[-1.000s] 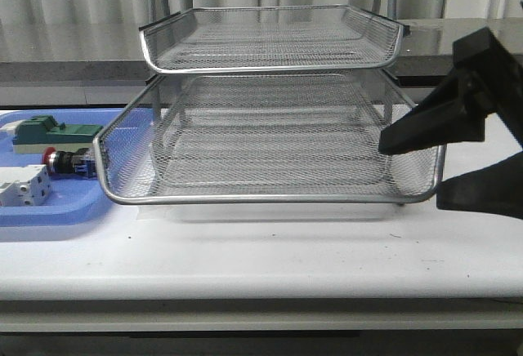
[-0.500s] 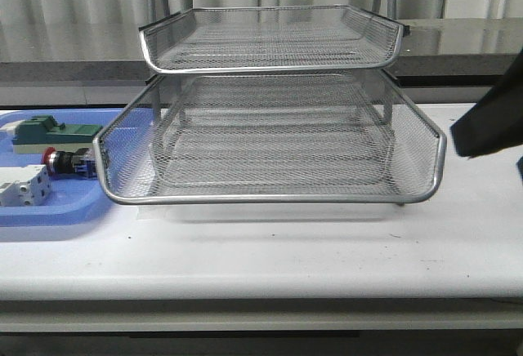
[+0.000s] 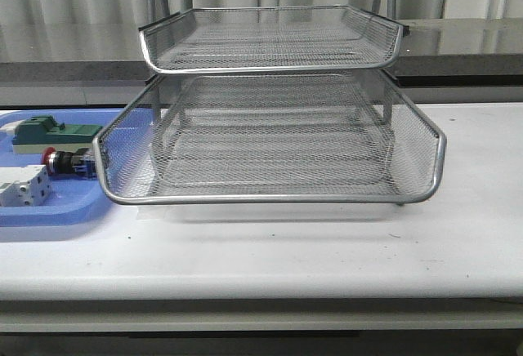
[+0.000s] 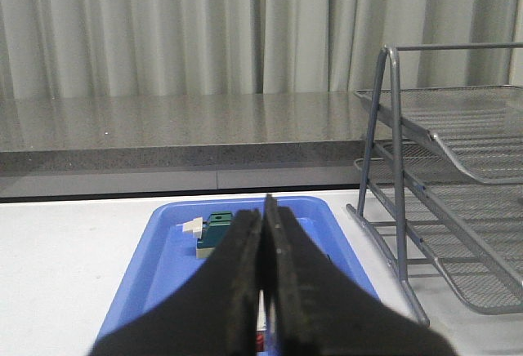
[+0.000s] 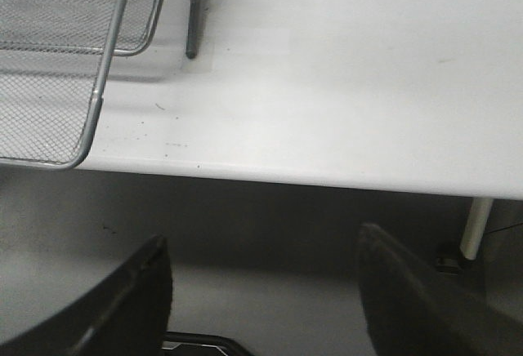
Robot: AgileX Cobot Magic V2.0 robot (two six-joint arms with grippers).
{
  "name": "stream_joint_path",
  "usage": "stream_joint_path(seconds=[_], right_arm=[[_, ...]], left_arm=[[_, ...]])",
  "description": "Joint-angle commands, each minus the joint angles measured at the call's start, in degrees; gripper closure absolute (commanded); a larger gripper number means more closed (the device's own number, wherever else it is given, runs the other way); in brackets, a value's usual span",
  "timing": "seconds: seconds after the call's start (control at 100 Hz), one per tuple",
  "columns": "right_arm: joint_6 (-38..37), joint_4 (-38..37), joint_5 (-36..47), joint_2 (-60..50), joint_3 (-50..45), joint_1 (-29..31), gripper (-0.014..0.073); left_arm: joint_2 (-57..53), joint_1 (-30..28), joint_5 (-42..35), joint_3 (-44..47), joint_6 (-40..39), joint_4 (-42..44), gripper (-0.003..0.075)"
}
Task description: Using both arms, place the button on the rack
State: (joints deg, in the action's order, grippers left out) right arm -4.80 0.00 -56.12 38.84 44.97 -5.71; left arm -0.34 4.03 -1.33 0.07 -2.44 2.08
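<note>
The button (image 3: 61, 161), with a red cap and a blue-black rear, lies on its side in the blue tray (image 3: 49, 213) at the left, between a green block (image 3: 49, 131) and a white block (image 3: 23, 186). The silver wire rack (image 3: 270, 198) stands mid-table with its middle tray pulled forward. Neither arm shows in the front view. In the left wrist view my left gripper (image 4: 263, 209) is shut and empty, above the near part of the blue tray (image 4: 147, 258), with the green block (image 4: 216, 229) beyond it. My right gripper (image 5: 261, 250) is open and empty, out past the table's front edge.
The rack's frame and trays (image 4: 458, 209) stand to one side of the blue tray in the left wrist view. The right wrist view shows the pulled-out tray's corner (image 5: 90, 127), a rack leg (image 5: 192, 21), bare white tabletop (image 5: 351, 70) and a table leg (image 5: 474, 229).
My right gripper was beside the pulled-out tray's right corner in the front view. It drew away to the right and is now out of that view. The rack and tray have not moved.
</note>
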Motion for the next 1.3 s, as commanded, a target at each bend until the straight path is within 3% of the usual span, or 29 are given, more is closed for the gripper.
stream_joint_path(seconds=[0.0, 0.21, 0.28, 0.51, 1.29], right_arm=[[-1.1, -2.2, 0.2, -3.0, 2.0, 0.1, 0.0108], [-1.1, -2.2, -2.7, -7.5, 2.0, 0.1, 0.0148], [-1.1, -2.2, -3.0, -7.9, 2.0, 0.1, 0.0239], [-1.1, -2.2, -3.2, -7.9, 2.0, 0.1, 0.0669], [-1.1, -2.2, -3.2, -7.9, 2.0, 0.1, 0.0664]], left_arm=[[-1.4, -0.2, -4.7, 2.8, -0.6, -0.4, 0.074], [-1.4, -0.2, -4.7, 2.8, -0.6, -0.4, 0.074], [-1.4, -0.2, -4.7, 2.8, -0.6, -0.4, 0.074], [-1.4, -0.2, -4.7, 2.8, -0.6, -0.4, 0.074], [-1.4, -0.2, -4.7, 2.8, -0.6, -0.4, 0.074]])
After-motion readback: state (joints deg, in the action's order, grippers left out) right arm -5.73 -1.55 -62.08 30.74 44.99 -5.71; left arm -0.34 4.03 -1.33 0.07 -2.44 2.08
